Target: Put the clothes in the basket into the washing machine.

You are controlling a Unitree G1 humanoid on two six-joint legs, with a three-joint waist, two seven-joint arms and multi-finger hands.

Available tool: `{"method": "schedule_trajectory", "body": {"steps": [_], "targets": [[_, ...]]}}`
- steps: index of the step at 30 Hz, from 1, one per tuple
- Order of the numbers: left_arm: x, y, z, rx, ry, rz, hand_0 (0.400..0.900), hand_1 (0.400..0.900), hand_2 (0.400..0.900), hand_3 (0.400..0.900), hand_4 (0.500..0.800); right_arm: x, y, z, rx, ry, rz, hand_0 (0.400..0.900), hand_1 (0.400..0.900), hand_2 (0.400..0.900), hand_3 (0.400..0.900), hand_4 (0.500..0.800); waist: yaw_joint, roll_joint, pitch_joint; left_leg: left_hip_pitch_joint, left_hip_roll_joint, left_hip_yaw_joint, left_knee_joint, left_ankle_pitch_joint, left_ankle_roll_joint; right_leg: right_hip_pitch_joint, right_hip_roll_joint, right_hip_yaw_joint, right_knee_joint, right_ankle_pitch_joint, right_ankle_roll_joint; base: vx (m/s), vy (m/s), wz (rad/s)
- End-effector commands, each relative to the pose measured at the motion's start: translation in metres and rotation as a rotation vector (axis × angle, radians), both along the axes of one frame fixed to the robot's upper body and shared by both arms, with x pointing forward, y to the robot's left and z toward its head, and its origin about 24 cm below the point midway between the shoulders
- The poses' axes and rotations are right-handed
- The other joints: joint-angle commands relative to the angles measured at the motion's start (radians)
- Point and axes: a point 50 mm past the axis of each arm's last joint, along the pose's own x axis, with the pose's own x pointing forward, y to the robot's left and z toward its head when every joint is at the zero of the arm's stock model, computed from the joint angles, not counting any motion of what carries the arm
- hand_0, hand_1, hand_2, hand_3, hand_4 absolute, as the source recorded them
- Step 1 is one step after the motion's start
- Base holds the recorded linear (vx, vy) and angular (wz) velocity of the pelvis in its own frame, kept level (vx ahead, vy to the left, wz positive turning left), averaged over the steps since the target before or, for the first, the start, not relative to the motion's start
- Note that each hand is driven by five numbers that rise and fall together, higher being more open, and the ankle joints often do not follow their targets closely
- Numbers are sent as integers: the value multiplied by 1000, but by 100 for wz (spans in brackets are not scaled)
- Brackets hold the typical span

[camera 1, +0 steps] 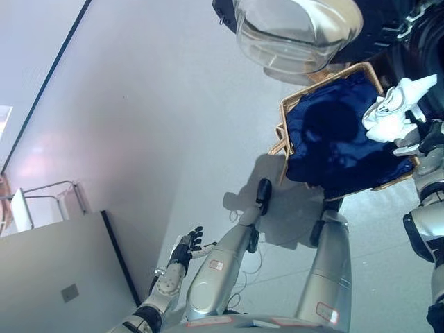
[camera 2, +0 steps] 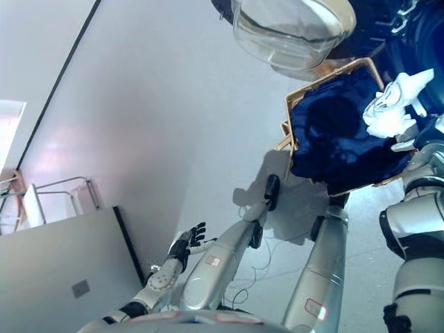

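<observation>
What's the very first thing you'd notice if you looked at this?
The dark blue cloth filling the wicker basket on the floor at the upper right stands out first, with a white garment lying on its right side. Just above hangs the washing machine's round glass door, swung open. At the lower left, the robot's left hand is held out with its fingers spread, holding nothing.

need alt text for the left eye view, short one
A wicker basket lined with dark blue cloth sits on the pale floor below a washing machine's open glass door. The robot's right hand is at white clothing on the basket's right edge, and its left hand hangs open at lower left.
</observation>
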Motion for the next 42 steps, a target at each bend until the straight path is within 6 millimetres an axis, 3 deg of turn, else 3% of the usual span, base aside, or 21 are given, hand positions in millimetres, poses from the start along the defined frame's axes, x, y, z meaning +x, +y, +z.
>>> {"method": "schedule_trajectory", "body": {"steps": [1,6,12,14,22,23,24,36,42], "targets": [[-24,28,-11,60,67,83,900,900,900,900,800,-10,-16,30,-119,-83,-28,900,900,900,900,800,14,54,-5,-114,13,-45,121,-74,5,43,45,54,-15,-80,1,58,-49,15],[-30,30,-13,74,78,77,900,900,900,900,800,-1,-8,35,-13,-219,-13,900,900,900,900,800,19,47,-6,-135,4,-64,123,-79,3,23,44,44,13,-100,-3,72,-39,23],[-36,32,-15,107,85,32,900,900,900,900,800,-12,-21,52,63,-324,-79,900,900,900,900,800,53,44,-30,-138,-16,-86,119,-85,3,28,30,29,23,-119,0,76,3,17],[-35,30,-14,103,74,31,900,900,900,900,800,-13,-21,46,97,-365,-90,900,900,900,900,800,58,47,-30,-142,-21,-91,114,-84,5,23,25,30,25,-122,1,44,21,9],[-33,26,-14,109,68,12,900,900,900,900,800,-12,-21,56,143,-434,-93,900,900,900,900,800,74,57,-31,-165,-40,-95,121,-87,8,-3,10,35,47,-129,1,21,31,5],[-33,25,-14,110,70,13,900,900,900,900,800,-12,-21,56,144,-437,-97,724,724,724,724,694,75,57,-32,-170,-43,-95,124,-87,8,-7,10,37,49,-130,1,5,35,2],[-34,25,-15,112,73,13,900,900,900,900,800,-12,-21,58,136,-437,-100,414,414,414,414,508,75,57,-32,-173,-46,-95,128,-88,8,-9,9,38,51,-129,0,6,34,0],[-45,27,-20,125,118,29,900,900,900,900,800,-9,-18,66,143,-477,-104,400,400,400,400,500,66,47,-43,-160,-53,-80,131,-97,10,6,13,52,40,-120,-2,7,22,-7],[-47,25,-21,122,116,17,900,900,900,900,800,-8,-15,53,279,-597,-130,400,400,400,400,500,51,57,-48,-113,-52,-67,115,-101,10,54,17,60,7,-114,0,17,11,-13]]}}
